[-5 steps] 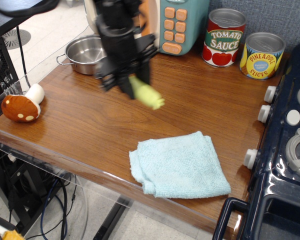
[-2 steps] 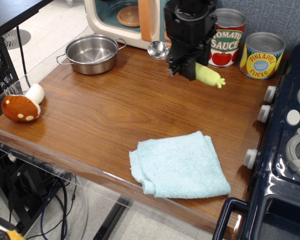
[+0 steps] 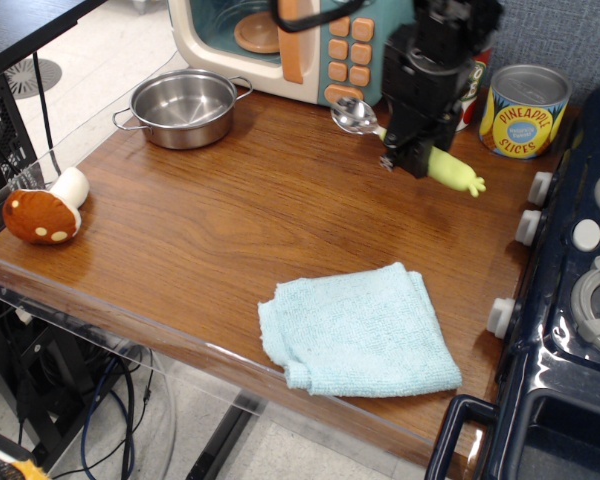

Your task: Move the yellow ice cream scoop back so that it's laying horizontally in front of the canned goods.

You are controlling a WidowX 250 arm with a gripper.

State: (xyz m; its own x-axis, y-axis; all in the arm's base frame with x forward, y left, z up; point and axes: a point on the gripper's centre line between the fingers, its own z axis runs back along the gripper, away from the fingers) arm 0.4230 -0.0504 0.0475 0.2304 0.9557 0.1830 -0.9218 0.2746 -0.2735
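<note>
Single overhead view of a wooden counter. The gripper (image 3: 417, 150) has carried the yellow ice cream scoop (image 3: 412, 143) rightward from a second ago, when it hung over the counter's middle, to just in front of the canned goods (image 3: 525, 110). It clamps the scoop's handle; the silver bowl points left, the handle tip right, roughly horizontal, low over the wood. I judge only lowering and release remain.

Counted: one scoop, two cans (the red one mostly hidden behind the arm), one steel pot (image 3: 183, 107), one mushroom toy (image 3: 44, 212), one blue cloth (image 3: 359, 329), one toy microwave (image 3: 290, 45).
</note>
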